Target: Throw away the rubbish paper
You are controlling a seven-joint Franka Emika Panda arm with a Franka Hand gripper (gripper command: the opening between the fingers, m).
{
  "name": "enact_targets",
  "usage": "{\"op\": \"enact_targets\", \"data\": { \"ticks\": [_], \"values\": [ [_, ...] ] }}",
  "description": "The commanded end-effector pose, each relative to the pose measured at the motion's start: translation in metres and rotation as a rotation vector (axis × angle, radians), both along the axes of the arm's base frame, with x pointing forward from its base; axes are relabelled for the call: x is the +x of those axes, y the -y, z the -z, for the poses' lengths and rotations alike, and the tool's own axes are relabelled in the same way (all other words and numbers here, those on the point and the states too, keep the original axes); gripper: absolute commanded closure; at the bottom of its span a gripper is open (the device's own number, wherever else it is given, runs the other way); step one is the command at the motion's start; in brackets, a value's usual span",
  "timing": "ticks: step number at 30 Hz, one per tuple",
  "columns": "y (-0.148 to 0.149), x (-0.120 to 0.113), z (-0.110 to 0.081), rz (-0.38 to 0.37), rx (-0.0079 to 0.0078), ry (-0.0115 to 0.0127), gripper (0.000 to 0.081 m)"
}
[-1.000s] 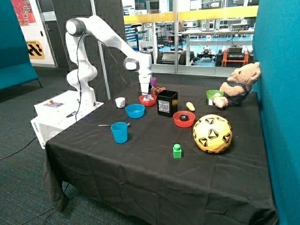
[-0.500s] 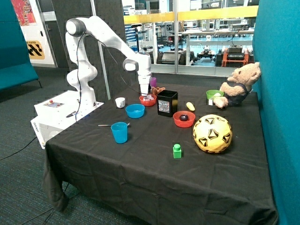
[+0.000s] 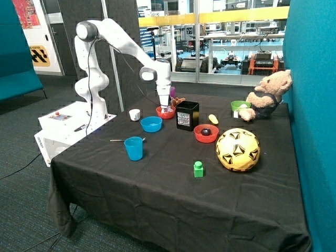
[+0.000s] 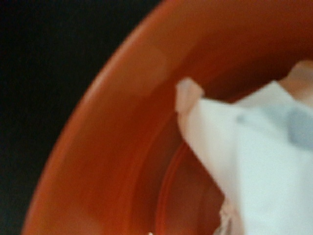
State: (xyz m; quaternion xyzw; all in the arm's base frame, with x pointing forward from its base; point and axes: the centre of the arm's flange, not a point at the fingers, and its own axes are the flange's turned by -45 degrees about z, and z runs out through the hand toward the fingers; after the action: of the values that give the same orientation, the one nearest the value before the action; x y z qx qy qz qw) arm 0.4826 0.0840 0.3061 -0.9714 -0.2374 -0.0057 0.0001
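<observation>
A wad of white rubbish paper (image 4: 254, 166) lies inside a red bowl (image 4: 117, 127) and fills much of the wrist view, very close. In the outside view this red bowl (image 3: 159, 112) stands at the back of the table beside a black open-top box (image 3: 187, 116). My gripper (image 3: 166, 106) reaches straight down into the bowl, right at the paper. A white bit (image 3: 243, 106) shows in the green bowl (image 3: 237, 105) by the teddy bear; I cannot tell what it is.
On the black tablecloth stand a blue bowl (image 3: 151, 124), a small white cup (image 3: 135, 114), a blue cup (image 3: 133, 148), a second red bowl (image 3: 206, 133), a green block (image 3: 198, 169), a yellow football (image 3: 238, 149) and a teddy bear (image 3: 268, 94).
The arm has shifted slightly towards the black box and lowered, bringing the gripper down into the red bowl.
</observation>
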Motion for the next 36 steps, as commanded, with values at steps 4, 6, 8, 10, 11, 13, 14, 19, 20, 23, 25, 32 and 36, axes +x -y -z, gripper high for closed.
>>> {"op": "enact_targets", "data": {
  "ticks": [4, 6, 8, 10, 11, 13, 14, 19, 20, 23, 25, 32, 36],
  "values": [
    [-0.001, 0.019, 0.003, 0.018, -0.0029, -0.0111, 0.0567],
    [-0.001, 0.019, 0.003, 0.019, -0.0029, -0.0111, 0.0701],
    [-0.001, 0.018, 0.002, 0.019, -0.0029, -0.0111, 0.0781],
    [-0.001, 0.017, 0.001, 0.017, -0.0029, -0.0111, 0.0801],
    [-0.001, 0.017, 0.001, 0.017, -0.0029, -0.0111, 0.0805],
    [-0.001, 0.015, 0.0, 0.016, -0.0029, -0.0111, 0.0807],
    [-0.001, 0.015, -0.001, 0.015, -0.0029, -0.0111, 0.0808],
    [0.0, 0.014, -0.001, 0.019, -0.0029, -0.0111, 0.0808],
    [0.001, 0.014, -0.001, 0.02, -0.0029, -0.0111, 0.0808],
    [0.001, 0.013, -0.001, 0.019, -0.0029, -0.0111, 0.0808],
    [0.001, 0.012, -0.002, 0.02, -0.0029, -0.0111, 0.0808],
    [0.0, 0.007, -0.013, 0.011, -0.0029, -0.011, 0.0808],
    [0.0, 0.007, -0.025, 0.011, -0.0029, -0.011, 0.0808]
  ]
}}
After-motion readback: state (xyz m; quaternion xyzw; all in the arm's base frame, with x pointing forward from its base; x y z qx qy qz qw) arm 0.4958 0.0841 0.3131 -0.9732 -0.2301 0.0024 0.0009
